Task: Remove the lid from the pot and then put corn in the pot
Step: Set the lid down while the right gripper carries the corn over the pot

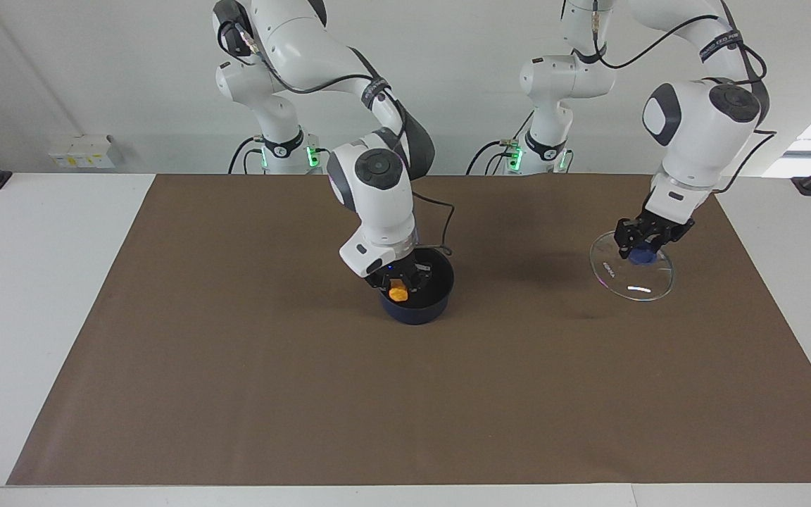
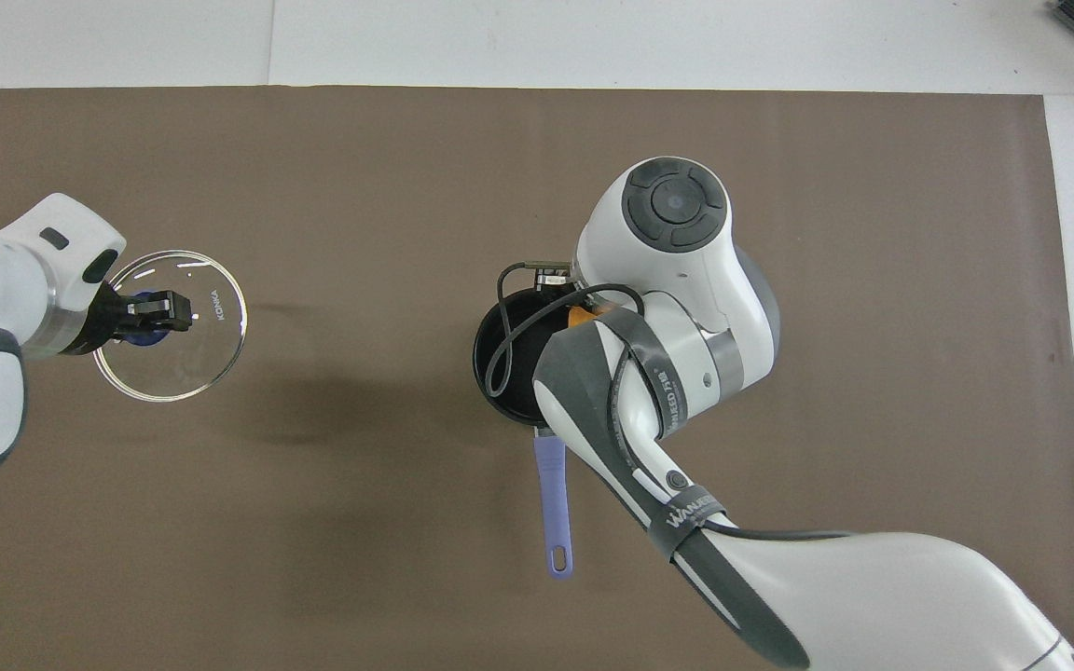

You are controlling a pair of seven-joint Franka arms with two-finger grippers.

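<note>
Right hand [image 1: 399, 283] clamped on the corn [image 1: 398, 291] just inside the open pot [image 1: 428, 304] mid-surface, pot handle [image 2: 553, 508] pointing toward the robots, left hand [image 1: 645, 248] gripping the knob of the lid [image 1: 632, 280], lid tilted, held above the brown surface [image 1: 236, 352] toward the left arm's end.

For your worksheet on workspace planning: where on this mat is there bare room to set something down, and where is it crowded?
Bare: the mat between the pot and the lid, and the strip farther from the robots. Crowded: the right gripper over the pot, the left gripper on the lid.

A brown mat [image 1: 236, 366] covers the table [image 1: 25, 282]; the pot [image 1: 419, 310] rests there, and the lid [image 1: 631, 282] is held above the mat.
</note>
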